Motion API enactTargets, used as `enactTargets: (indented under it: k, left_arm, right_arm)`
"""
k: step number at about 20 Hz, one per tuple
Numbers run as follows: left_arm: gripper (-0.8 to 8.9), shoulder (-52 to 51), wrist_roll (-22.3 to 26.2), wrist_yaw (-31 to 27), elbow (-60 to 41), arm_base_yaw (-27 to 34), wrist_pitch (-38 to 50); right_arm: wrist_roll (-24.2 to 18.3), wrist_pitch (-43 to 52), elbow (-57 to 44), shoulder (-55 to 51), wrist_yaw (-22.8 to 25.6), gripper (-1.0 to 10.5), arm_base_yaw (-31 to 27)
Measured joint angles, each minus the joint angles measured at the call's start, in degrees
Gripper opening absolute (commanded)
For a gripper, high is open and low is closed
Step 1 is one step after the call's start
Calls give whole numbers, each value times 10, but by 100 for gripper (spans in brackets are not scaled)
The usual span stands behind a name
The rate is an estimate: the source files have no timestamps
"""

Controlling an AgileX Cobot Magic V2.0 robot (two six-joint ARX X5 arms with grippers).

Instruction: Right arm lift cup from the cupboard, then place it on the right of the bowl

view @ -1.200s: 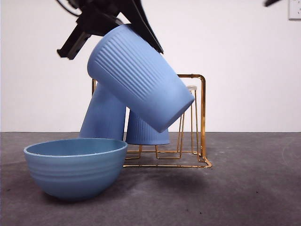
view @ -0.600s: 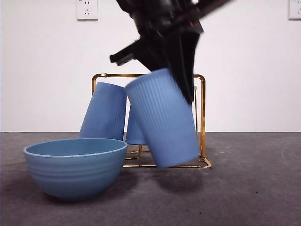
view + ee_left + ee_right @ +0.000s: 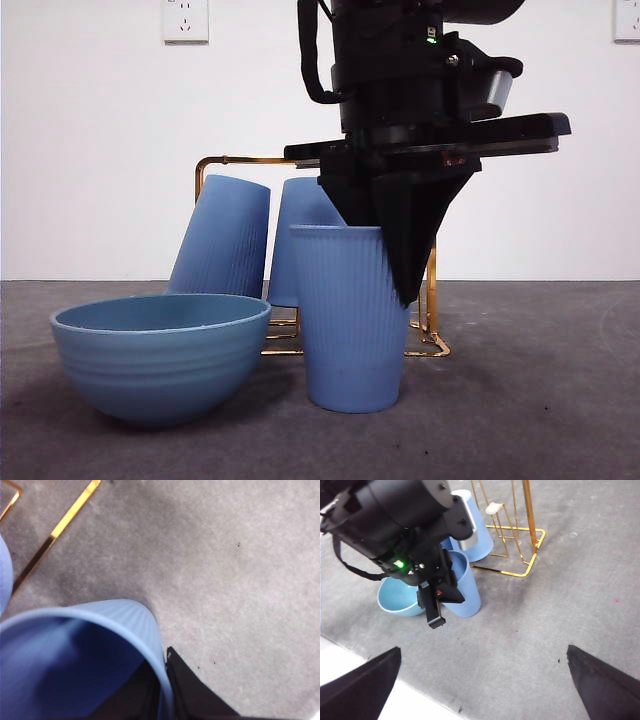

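The cup (image 3: pixel 350 320) stands upright on the bench (image 3: pixel 540 400) toward its front edge, just right of the bowl (image 3: pixel 160 360) and before the cupboard (image 3: pixel 432 260). The left hand (image 3: pixel 402 280) pinches its rim wall. It should release gently, then lift straight. The right hand (image 3: pixel 482 650) waits, spread wide.

The working arm (image 3: pixel 410 80) is black all over, a chunky rounded housing stacked on a flat, wide crossbar. A thick black cable loops down its side. A grey cylindrical part sticks out beside the housing, a small green light glows near the top, and a tiny red label sits under the bar. Its gripper (image 3: pixel 400 215) narrows into a long, dark wedge. The other gripper's fingers (image 3: pixel 360 690) are plain matte black, broad and tapered.
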Motion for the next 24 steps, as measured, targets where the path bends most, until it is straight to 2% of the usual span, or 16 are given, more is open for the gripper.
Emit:
enactTargets:
  k: [2, 3, 4, 6, 8, 12, 17, 24]
  left_arm:
    - [23, 1, 0, 0, 1, 0, 0]
    - [59, 2, 0, 0, 1, 0, 0]
    - [140, 2, 0, 0, 1, 0, 3]
    - [382, 3, 0, 0, 1, 0, 3]
    - [504, 3, 0, -1, 1, 0, 1]
    - [507, -12, 0, -1, 1, 0, 0]
    - [506, -93, -6, -2, 3, 0, -8]
    - [506, -202, -13, -2, 3, -3, -106]
  right_arm:
    - [-3, 0, 0, 0, 0, 553, 0]
    - [-4, 0, 0, 0, 0, 553, 0]
    - [-5, 0, 0, 0, 0, 553, 0]
    - [-7, 0, 0, 0, 0, 553, 0]
    - [-7, 0, 0, 0, 0, 553, 0]
    - [-7, 0, 0, 0, 0, 553, 0]
    - [-7, 0, 0, 0, 1, 553, 0]
    - [-7, 0, 0, 0, 1, 553, 0]
